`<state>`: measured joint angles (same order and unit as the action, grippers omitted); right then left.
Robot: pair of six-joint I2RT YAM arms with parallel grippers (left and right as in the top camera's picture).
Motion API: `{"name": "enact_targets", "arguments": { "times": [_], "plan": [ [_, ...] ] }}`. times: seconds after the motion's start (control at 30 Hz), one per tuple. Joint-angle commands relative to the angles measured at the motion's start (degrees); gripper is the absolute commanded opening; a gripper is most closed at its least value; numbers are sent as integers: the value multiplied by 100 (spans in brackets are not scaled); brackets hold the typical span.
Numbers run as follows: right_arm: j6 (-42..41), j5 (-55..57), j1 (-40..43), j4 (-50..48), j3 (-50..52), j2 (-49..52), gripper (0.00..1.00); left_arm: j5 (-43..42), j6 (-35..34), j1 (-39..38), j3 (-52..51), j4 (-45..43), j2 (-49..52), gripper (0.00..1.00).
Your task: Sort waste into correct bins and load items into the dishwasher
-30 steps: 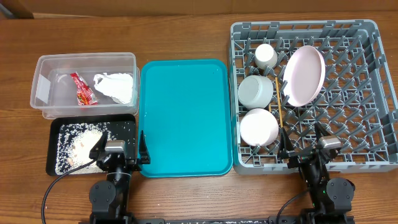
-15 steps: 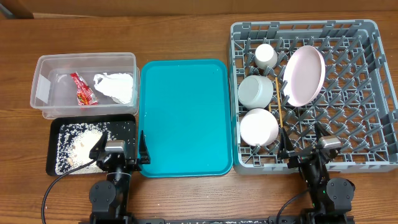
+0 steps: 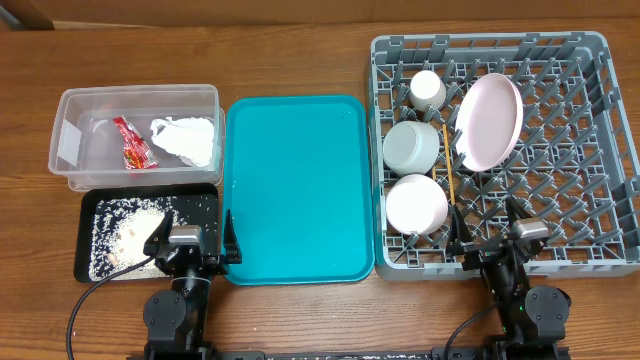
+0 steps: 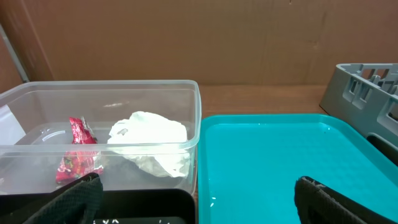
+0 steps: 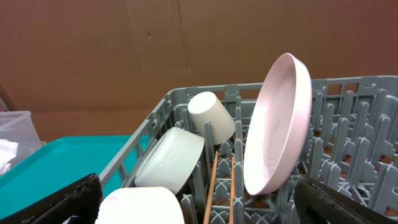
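Round pale pink plate (image 3: pixel 489 121) stands on edge in the large grey plastic dish rack (image 3: pixel 490 42); crinkled red wrapper (image 3: pixel 133 143) lies in the clear plastic tub (image 3: pixel 135 92); left gripper (image 4: pixel 200 202) and right gripper (image 5: pixel 202 204) gape empty.

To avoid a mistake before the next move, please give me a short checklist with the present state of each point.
1. Red wrapper and napkin inside clear tub: ok.
2. Rice grains on black tray: ok.
3. Teal tray free of waste: ok.
4. Plate, cup, far bowl, near bowl in rack: ok.
5. Both chopsticks in rack: ok.
6. Left gripper and right gripper open, holding nothing: ok.
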<state>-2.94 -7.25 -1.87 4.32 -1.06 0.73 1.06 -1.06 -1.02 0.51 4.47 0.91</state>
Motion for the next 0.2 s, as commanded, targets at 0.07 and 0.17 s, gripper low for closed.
{"name": "enact_targets", "arguments": {
  "times": [0.07, 0.17],
  "plan": [
    [37, -15, 35, -28, 61, -57, 100, -90, 107, 46, -24, -13, -66, 100],
    [37, -15, 35, -31, 61, -57, 100, -90, 107, 46, -24, -13, -66, 100]
  ]
}}
